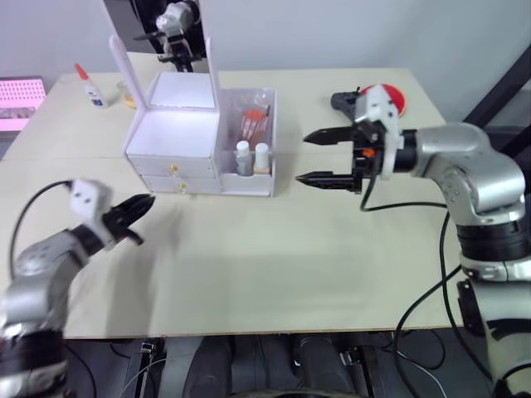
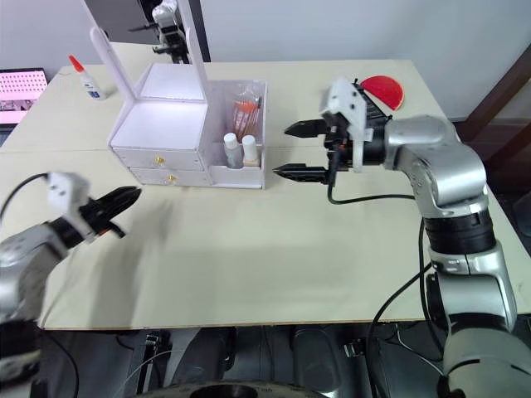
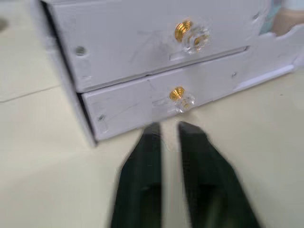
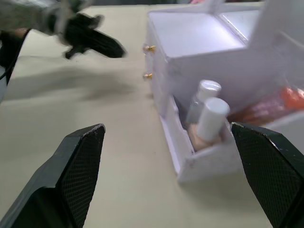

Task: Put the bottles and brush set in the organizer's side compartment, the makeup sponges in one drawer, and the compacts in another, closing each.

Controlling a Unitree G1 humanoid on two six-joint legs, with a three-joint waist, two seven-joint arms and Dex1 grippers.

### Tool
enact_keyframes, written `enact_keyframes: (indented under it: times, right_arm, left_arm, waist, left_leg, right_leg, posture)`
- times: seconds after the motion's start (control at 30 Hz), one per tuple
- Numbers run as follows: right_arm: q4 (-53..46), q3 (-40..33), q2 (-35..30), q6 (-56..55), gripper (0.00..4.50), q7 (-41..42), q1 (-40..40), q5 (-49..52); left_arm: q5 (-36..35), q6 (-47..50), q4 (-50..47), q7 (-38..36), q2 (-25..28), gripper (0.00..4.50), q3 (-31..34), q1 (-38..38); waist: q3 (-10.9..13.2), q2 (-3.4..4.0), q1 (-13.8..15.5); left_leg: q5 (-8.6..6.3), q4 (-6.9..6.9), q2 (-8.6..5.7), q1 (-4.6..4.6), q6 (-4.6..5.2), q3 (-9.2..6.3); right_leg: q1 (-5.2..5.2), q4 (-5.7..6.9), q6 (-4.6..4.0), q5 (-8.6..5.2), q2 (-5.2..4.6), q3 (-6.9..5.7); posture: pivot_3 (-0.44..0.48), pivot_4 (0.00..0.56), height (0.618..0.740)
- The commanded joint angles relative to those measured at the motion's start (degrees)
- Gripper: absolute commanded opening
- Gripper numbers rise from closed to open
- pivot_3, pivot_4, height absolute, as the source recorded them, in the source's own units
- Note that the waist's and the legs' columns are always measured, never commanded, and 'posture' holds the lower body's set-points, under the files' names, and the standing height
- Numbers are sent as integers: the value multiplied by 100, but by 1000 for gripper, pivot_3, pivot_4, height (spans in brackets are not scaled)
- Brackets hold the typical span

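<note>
On the table, at about 8 o'clock from the organizer, the left claw hovers low with its fingers nearly together, empty, and aimed at the lower drawer. That drawer and the upper drawer both look shut. Each carries one small gold-and-clear knob, the only real purchase. It is smooth and tiny, so a pinch must be centred and the pull straight, or the fingers will likely slip off. The organizer looks like light plastic with its lid standing open. It may slide toward the claw if a drawer sticks, so bracing it would be wise.

At the organizer's 3 o'clock, the side compartment already holds two white-capped bottles standing upright at the front. Something orange-capped lies behind them, too unclear to name. The bottles look rigid and slick, best gripped across the body below the cap.

Further toward 3 o'clock, the right claw hangs wide open, empty, just beside the compartment. A red item lies behind it.
</note>
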Motion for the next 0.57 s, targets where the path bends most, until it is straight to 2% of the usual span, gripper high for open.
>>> enact_keyframes:
  times: [0.03,0.17,0.33,0.57]
  right_arm:
    - [348,-881,229,-647,4500,-409,407,202]
    - [1283,-1558,357,-2198,4500,-842,1134,-218]
    - [1679,-1883,277,-2750,4500,-1109,1684,-315]
    - [2502,-1800,351,-3592,4500,-1240,1644,-591]
  left_arm:
    - [-252,29,-584,78,197,2227,933,555]
    - [-124,-316,-689,317,30,4314,1768,1341]
    - [-252,-168,-1025,742,-222,4417,2365,1954]
    - [306,-275,-1387,1231,-343,4417,2081,2282]
  waist:
    - [-1,-2,5]
    - [-1,-2,15]
    - [0,0,9]
    - [-1,-1,-14]
  left_leg:
    - [0,1,0,0,0,0]
    - [0,13,0,5,0,1]
    - [0,7,0,-1,-1,10]
    - [0,11,2,5,-1,10]
  right_leg:
    - [0,-1,-1,0,1,0]
    - [7,-1,4,-3,1,0]
    - [14,-29,-9,5,-4,2]
    - [15,-29,4,-3,-2,2]
  posture:
    - [0,150,740]
    - [0,150,740]
    - [0,150,740]
    - [0,150,740]
